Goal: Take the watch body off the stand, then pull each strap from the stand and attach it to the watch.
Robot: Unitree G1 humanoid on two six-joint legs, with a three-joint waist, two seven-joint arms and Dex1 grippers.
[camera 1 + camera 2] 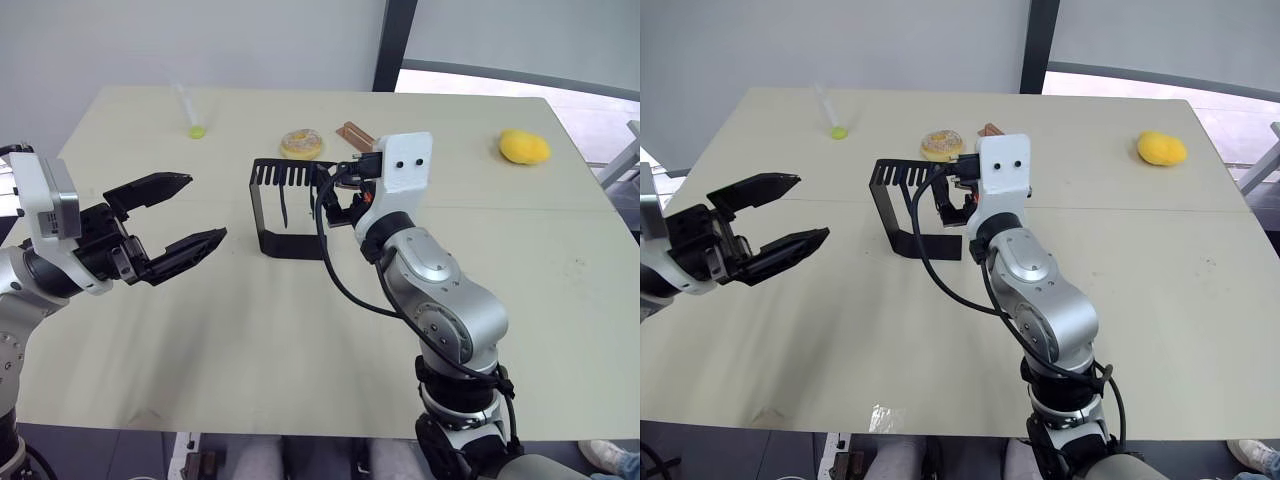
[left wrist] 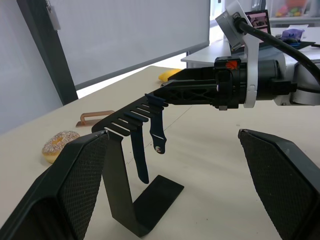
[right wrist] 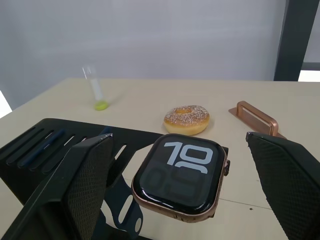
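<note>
Evidently nothing was finished yet: the watch body point(image 3: 179, 177) sat on the end of the stand point(image 1: 289, 243) plate, between the wide-open fingers of the right gripper point(image 3: 180, 200), ungripped. Both straps point(image 2: 141, 150) hung from the stand's slots. The left gripper point(image 1: 178, 225) waited beside the stand, jaws wide and empty. Behind the stand lay a doughnut point(image 1: 301, 144), a copper block point(image 3: 257, 118), a tube point(image 1: 189, 110) and a yellow object point(image 1: 524, 147), none blocking.

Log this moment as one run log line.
right gripper open around watch body on stand | left gripper open, apart | straps hanging from stand | phase: reaching for watch
</note>
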